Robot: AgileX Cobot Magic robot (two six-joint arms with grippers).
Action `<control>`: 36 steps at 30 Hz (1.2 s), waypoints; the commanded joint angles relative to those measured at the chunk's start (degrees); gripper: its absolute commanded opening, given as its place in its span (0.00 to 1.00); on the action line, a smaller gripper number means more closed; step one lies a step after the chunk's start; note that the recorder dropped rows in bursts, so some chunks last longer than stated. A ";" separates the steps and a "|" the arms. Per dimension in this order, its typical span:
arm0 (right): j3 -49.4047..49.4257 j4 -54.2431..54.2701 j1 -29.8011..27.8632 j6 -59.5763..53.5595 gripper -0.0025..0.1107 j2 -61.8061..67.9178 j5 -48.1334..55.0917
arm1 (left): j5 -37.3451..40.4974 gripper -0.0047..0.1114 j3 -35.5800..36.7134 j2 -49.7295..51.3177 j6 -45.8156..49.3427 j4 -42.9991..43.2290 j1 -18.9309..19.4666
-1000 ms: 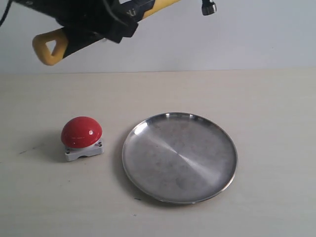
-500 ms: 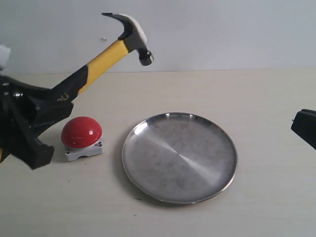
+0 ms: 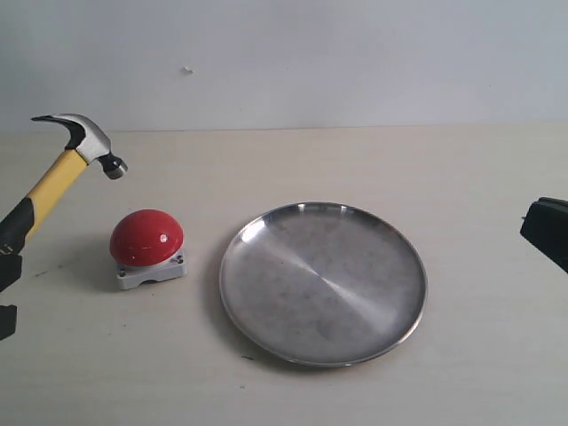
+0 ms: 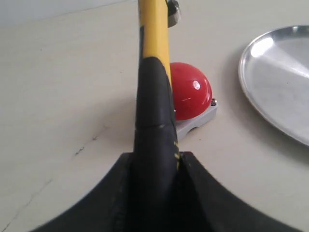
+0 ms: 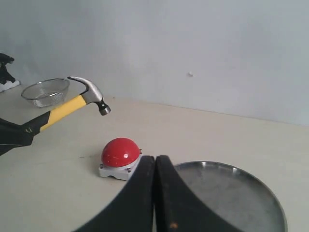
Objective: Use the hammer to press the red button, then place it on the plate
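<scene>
The hammer (image 3: 62, 173) slants up from the left edge, its steel head (image 3: 89, 140) in the air above and left of the red button (image 3: 146, 236). My left gripper (image 4: 155, 159) is shut on the hammer's black handle (image 4: 153, 111); only a dark sliver of that arm shows in the exterior view. The red button (image 4: 190, 91) sits on its grey base, apart from the hammer head. The steel plate (image 3: 266, 293) lies empty to the button's right. My right gripper (image 5: 155, 159) is shut on nothing, over the table at the far right (image 3: 546, 226).
A small wire-mesh bowl (image 5: 46, 92) stands at the back beyond the hammer in the right wrist view. A pale wall bounds the table's far side.
The hammer has swung down and to the left, from high over the table to a spot above and left of the button. The left arm has dropped almost out of view.
</scene>
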 commanded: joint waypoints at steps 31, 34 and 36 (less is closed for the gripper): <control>0.24 0.05 0.11 -0.30 0.02 0.08 0.00 | -0.81 0.04 -3.13 -2.54 -0.30 -0.54 0.19; 0.24 0.05 0.11 -0.30 0.02 0.08 0.00 | -1.15 0.04 -3.87 -3.23 -0.18 -0.54 0.19; 0.24 0.05 0.11 -0.30 0.02 0.08 0.00 | -1.15 0.04 -3.87 -3.23 -0.18 -0.54 0.19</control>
